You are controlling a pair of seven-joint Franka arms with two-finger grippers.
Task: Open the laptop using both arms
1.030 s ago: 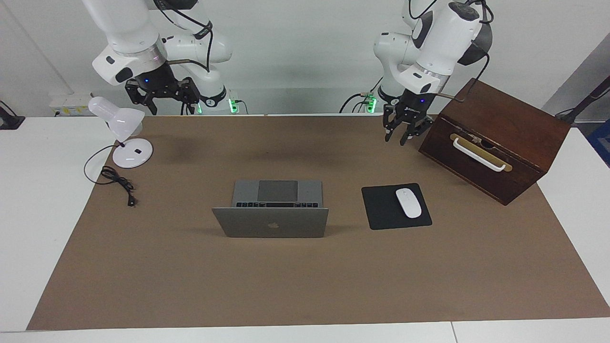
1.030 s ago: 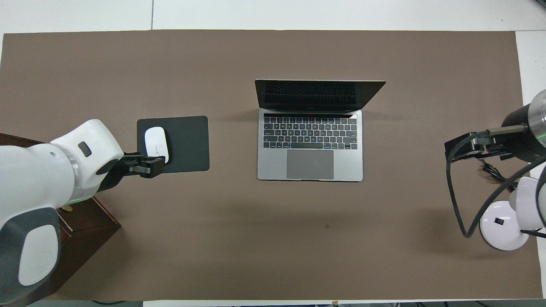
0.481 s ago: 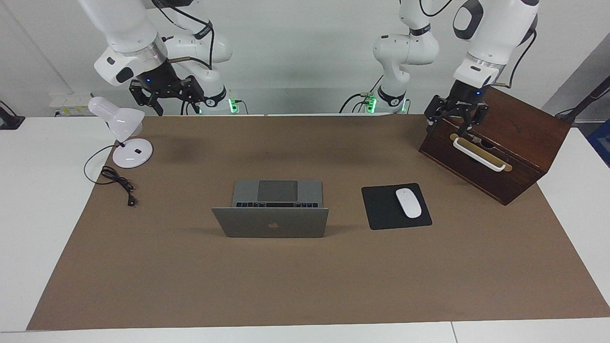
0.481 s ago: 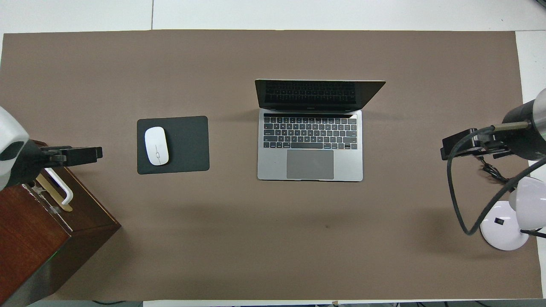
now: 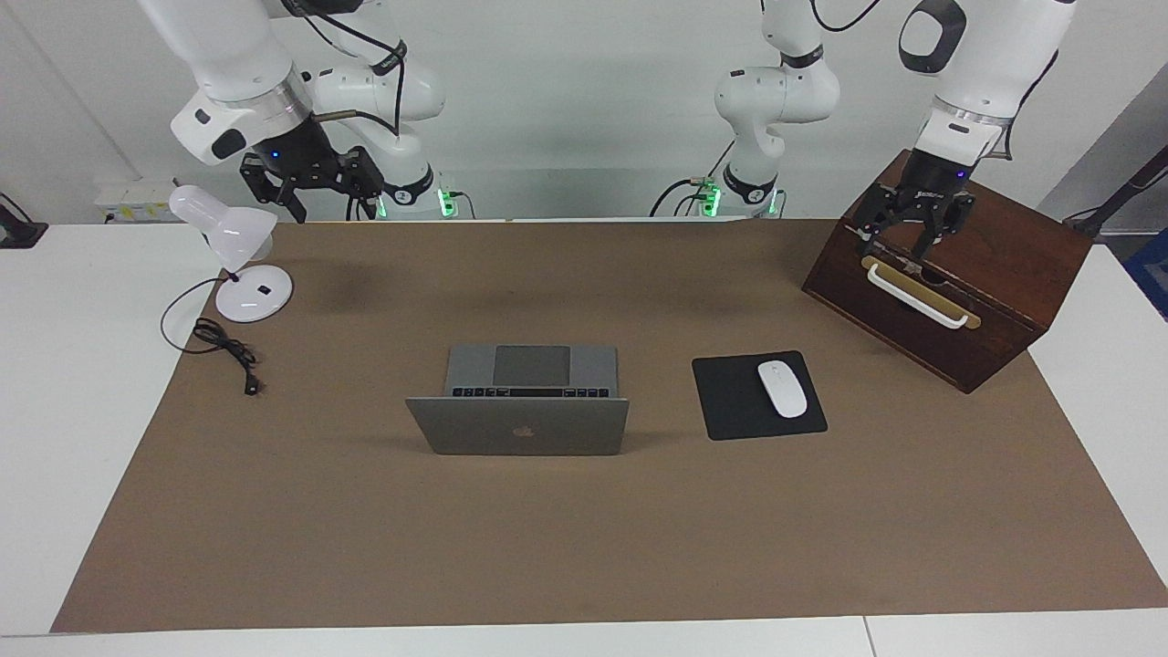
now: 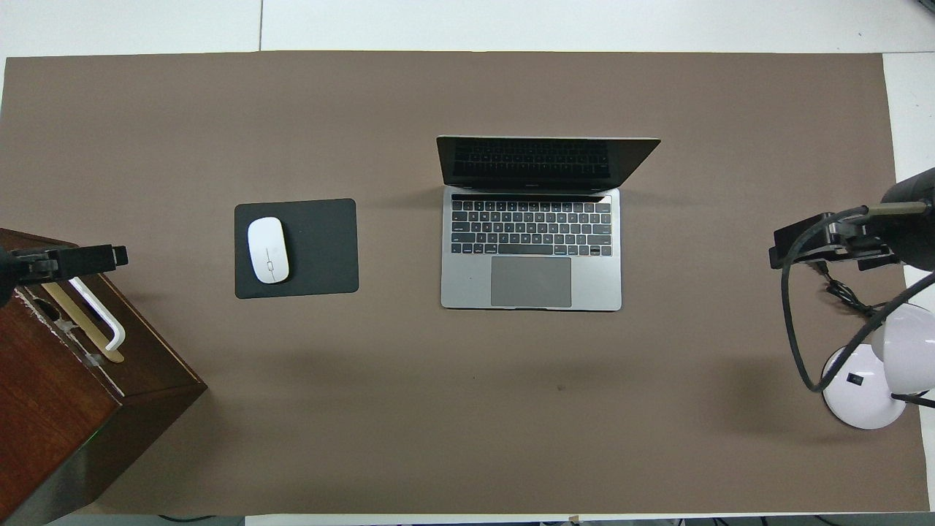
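Note:
The silver-grey laptop (image 5: 518,425) (image 6: 531,248) stands open in the middle of the brown mat. Its lid is upright, the screen is dark, and the keys and trackpad face the robots. Neither gripper touches it. My left gripper (image 5: 899,242) (image 6: 95,257) hangs open and holds nothing. It is over the wooden box, just above the box's white handle, at the left arm's end of the table. My right gripper (image 5: 310,192) (image 6: 803,245) is raised over the mat's edge beside the desk lamp, at the right arm's end.
A dark wooden box (image 5: 967,274) with a white handle stands at the left arm's end. A black mouse pad (image 5: 730,401) with a white mouse (image 5: 782,388) lies between the box and the laptop. A white lamp (image 5: 242,265) and its cable (image 5: 224,347) are at the right arm's end.
My left arm has swung away from above the mat near the mouse pad to over the wooden box, and its jaws have spread. The right gripper has barely moved. The laptop is unmoved.

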